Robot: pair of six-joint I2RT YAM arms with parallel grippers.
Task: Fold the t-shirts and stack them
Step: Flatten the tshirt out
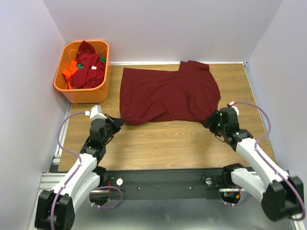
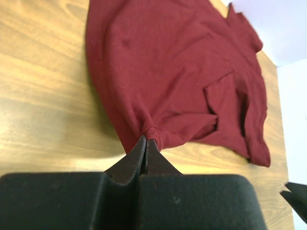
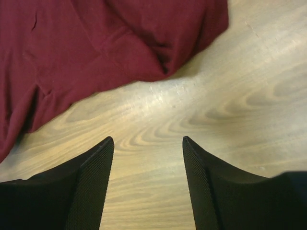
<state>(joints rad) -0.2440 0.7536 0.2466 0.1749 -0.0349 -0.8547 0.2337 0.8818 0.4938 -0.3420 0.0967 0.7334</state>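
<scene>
1. At the far left, the orange basket [image 1: 81, 94] holds more t-shirts [image 1: 88, 67] in a bunched heap. They are mostly maroon, with bits of orange and green.
2. The left fingers [image 2: 145, 145] are pressed together on the near left corner of the maroon t-shirt [image 1: 168, 93]. A small pucker of cloth is pinched at their tips.
3. That shirt lies spread over the far middle of the bench [image 1: 168, 143]. It is mostly flat, with creases and a doubled-over patch towards its right side.
4. We judge the cloth light, limp and not slippery. A pinch at a corner or hem should hold, but anything unsupported will sag and drag. We would take it by two matching corners and move them together so the fold line stays straight.
5. The right fingers [image 1: 209, 120] stand apart and hold nothing. They are over bare wood just beside the shirt's near right hem, the natural second place to grip.
</scene>
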